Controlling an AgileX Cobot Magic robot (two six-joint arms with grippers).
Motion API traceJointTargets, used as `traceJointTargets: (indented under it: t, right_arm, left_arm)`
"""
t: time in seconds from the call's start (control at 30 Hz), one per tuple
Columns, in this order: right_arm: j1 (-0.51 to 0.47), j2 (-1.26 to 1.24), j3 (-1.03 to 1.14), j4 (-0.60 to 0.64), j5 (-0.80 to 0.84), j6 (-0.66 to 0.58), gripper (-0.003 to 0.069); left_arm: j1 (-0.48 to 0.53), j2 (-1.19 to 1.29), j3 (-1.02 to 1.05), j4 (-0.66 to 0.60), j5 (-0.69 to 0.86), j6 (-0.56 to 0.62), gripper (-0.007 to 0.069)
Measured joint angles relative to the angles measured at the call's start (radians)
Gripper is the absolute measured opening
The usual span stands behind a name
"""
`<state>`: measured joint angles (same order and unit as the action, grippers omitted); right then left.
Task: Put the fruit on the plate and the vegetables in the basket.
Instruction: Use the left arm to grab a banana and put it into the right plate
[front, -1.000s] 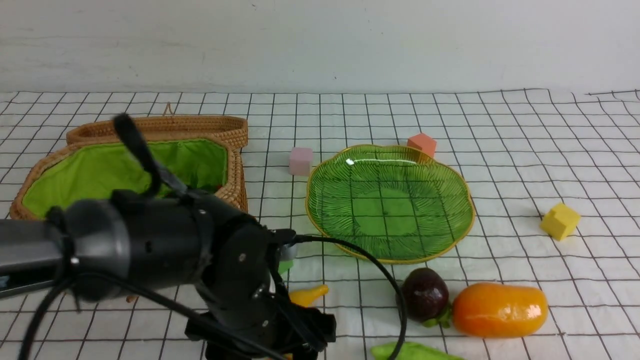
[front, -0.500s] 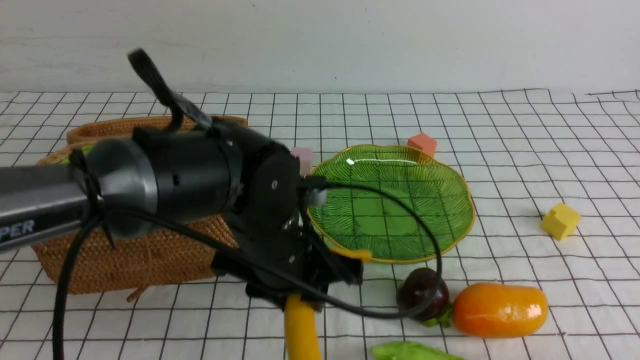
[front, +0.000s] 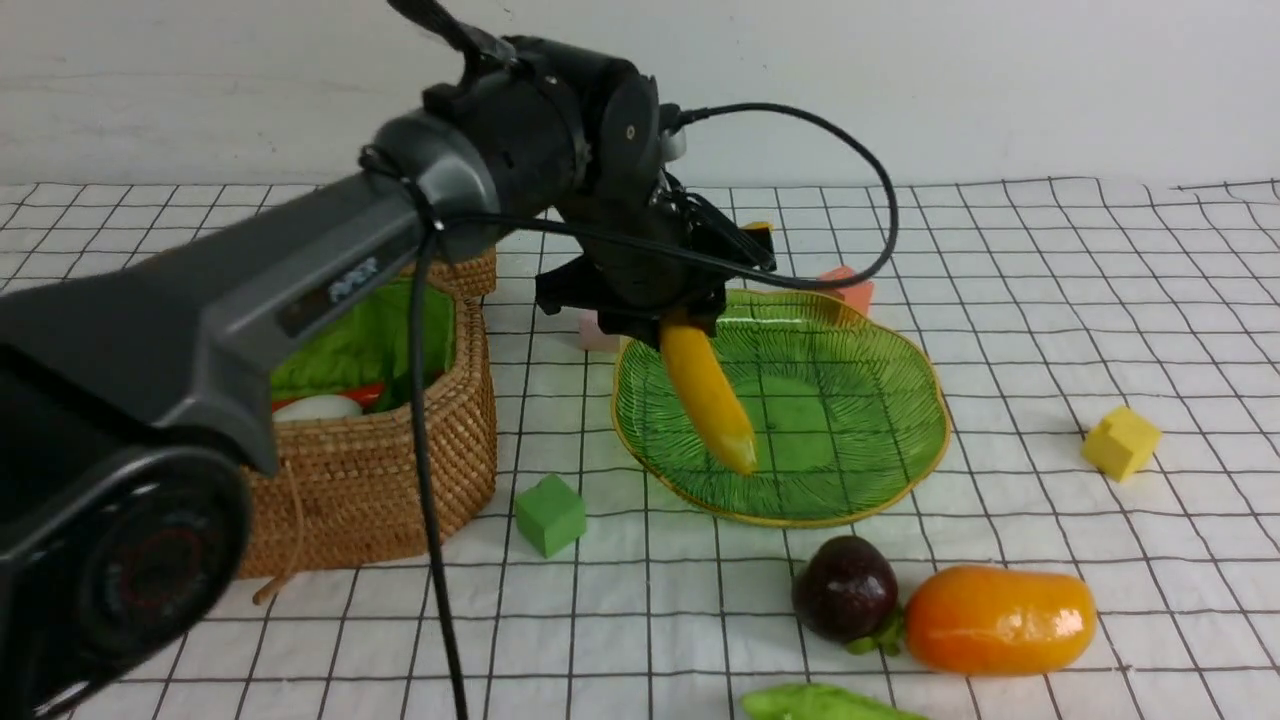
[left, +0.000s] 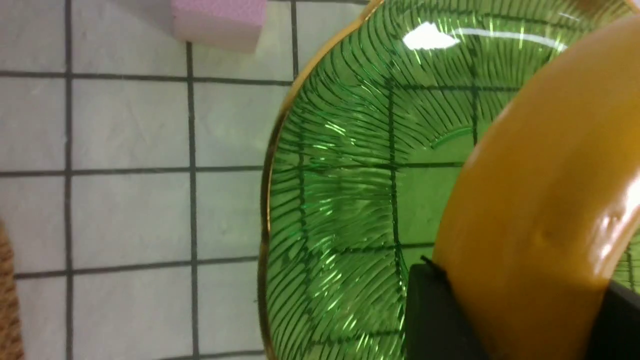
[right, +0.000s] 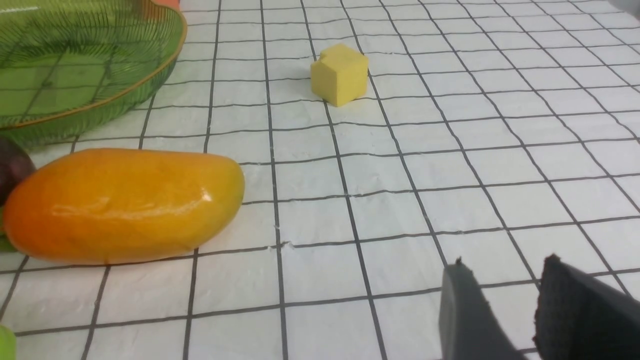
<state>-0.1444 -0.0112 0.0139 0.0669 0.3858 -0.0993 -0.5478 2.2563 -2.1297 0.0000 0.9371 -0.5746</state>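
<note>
The banana (front: 705, 395) hangs tilted, its lower tip over the left half of the plate (front: 860, 400). Its middle is clamped in the left gripper (front: 676, 320) above the plate's rim. The right gripper (right: 520, 320) is narrowly parted and empty, near the orange fruit (right: 120, 205).

Banana (front: 705, 395) glossy plastic; plate (front: 860, 400) ribbed translucent glass; basket (front: 380, 480) rough woven rattan; yellow cube (front: 1120, 441) matt foam.
</note>
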Motion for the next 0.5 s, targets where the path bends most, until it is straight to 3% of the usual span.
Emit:
traceJointTargets:
  t: [0.13, 0.37, 0.5]
  right_arm:
    - [0.0, 0.0, 0.0, 0.0, 0.0, 0.0, 0.0242]
    - [0.0, 0.0, 0.0, 0.0, 0.0, 0.0, 0.0242]
    - [0.0, 0.0, 0.0, 0.0, 0.0, 0.0, 0.0242]
  left_arm:
    - [-0.002, 0.082, -0.086, 0.0, 0.079, -0.003, 0.0335]
    - [-0.002, 0.102, -0.096, -0.019, 0.149, 0.002, 0.057]
    - [0.002, 0.04, -0.096, -0.032, 0.241, 0.069, 0.0616]
